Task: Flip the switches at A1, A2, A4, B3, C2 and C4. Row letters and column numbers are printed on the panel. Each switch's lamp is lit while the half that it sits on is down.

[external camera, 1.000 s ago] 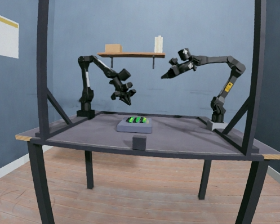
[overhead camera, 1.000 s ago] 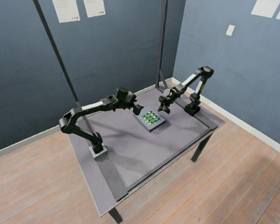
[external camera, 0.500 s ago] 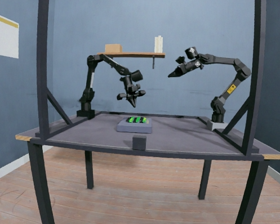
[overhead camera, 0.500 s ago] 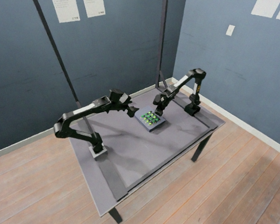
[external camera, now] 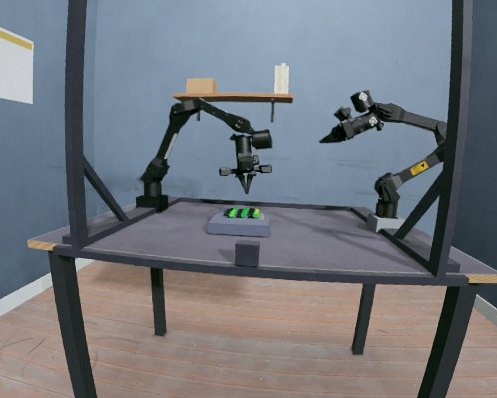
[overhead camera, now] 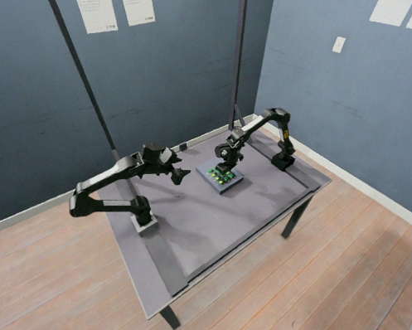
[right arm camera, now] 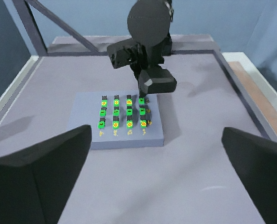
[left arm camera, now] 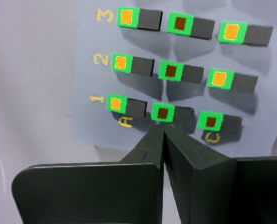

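The switch panel [overhead camera: 202,169] [external camera: 238,228] [left arm camera: 89,131] [right arm camera: 81,116] lies on the table. In the left wrist view the lamps of A1 [left arm camera: 116,104], A2 [left arm camera: 120,62], A3 [left arm camera: 126,17], C2 [left arm camera: 219,78] and C3 [left arm camera: 231,32] are lit; those of B1 [left arm camera: 163,113], B2 [left arm camera: 171,71], B3 [left arm camera: 180,23] and C1 [left arm camera: 210,121] are dark. In the right wrist view A4 [right arm camera: 102,125] looks dark and C4 [right arm camera: 104,102] lit. My left gripper [external camera: 246,192] [left arm camera: 161,131] is shut and empty, pointing down above the panel near column 1. My right gripper [overhead camera: 186,166] [right arm camera: 156,132] is open and empty, raised off the panel's side.
The left arm stands over the panel and partly hides it in the top view. A small dark block [overhead camera: 182,146] [external camera: 247,253] sits at the table edge. Dark frame posts [external camera: 76,125] rise from the table [overhead camera: 210,232].
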Motion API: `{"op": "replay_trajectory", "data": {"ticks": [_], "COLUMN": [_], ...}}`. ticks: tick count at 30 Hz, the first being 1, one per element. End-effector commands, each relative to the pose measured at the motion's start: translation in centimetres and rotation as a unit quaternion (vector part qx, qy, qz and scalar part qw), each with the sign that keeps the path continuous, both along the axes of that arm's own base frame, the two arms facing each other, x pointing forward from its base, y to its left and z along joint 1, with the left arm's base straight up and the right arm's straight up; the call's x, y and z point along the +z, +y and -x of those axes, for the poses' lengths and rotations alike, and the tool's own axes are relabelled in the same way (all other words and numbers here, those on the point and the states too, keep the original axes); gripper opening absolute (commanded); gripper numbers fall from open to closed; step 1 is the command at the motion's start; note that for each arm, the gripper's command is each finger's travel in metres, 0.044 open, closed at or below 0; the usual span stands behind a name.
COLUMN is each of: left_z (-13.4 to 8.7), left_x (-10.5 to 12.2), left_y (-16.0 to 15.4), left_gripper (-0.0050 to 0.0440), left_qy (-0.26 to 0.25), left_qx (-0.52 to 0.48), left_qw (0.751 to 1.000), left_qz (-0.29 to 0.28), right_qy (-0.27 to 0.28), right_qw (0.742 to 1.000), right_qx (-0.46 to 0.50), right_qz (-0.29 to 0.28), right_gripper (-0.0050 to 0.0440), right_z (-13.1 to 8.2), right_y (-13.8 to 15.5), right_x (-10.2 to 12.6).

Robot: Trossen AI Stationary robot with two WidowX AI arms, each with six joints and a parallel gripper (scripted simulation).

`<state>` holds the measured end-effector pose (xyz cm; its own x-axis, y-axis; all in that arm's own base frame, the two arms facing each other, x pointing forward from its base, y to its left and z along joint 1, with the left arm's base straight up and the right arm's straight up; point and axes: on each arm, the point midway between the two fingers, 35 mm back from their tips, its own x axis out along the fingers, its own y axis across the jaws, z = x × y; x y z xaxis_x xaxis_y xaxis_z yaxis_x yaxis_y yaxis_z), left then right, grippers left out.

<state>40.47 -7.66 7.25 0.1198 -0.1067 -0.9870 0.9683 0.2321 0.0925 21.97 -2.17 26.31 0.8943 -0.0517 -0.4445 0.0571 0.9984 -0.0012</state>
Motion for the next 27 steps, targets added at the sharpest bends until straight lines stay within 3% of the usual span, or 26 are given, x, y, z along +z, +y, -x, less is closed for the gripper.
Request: {"op": "replay_trajectory", "data": {"ticks": [1,9,20,23,27], "left_z": [-1.4,-2.2,-2.3,-2.1,-2.1], "left_x": [1.2,0.8,1.0,-0.5,-0.4], "left_y": [-0.3,-0.3,0.0,0.0,0.0], "left_gripper": [-0.0043,-0.0050,-0.0050,-0.0050,-0.0050], "left_qy": [0.009,0.035,0.036,0.047,0.041], "left_qx": [-0.044,-0.091,-0.093,-0.094,-0.093], "left_qw": [0.999,0.994,0.993,0.993,0.993], "left_qz": [-0.026,-0.058,-0.060,-0.060,-0.060], "right_qy": [-0.006,-0.009,-0.009,-0.009,-0.009], "right_qw": [1.000,1.000,1.000,1.000,1.000], "right_qx": [0.000,-0.001,-0.001,-0.001,-0.001], "right_qz": [0.001,0.001,0.001,0.001,0.001], "right_gripper": [0.0400,0.0400,0.0400,0.0400,0.0400], "right_z": [1.2,1.5,1.4,1.4,1.4], "right_y": [0.0,0.0,0.0,0.0,0.0], "right_x": [0.0,0.2,0.3,0.3,0.3]}}
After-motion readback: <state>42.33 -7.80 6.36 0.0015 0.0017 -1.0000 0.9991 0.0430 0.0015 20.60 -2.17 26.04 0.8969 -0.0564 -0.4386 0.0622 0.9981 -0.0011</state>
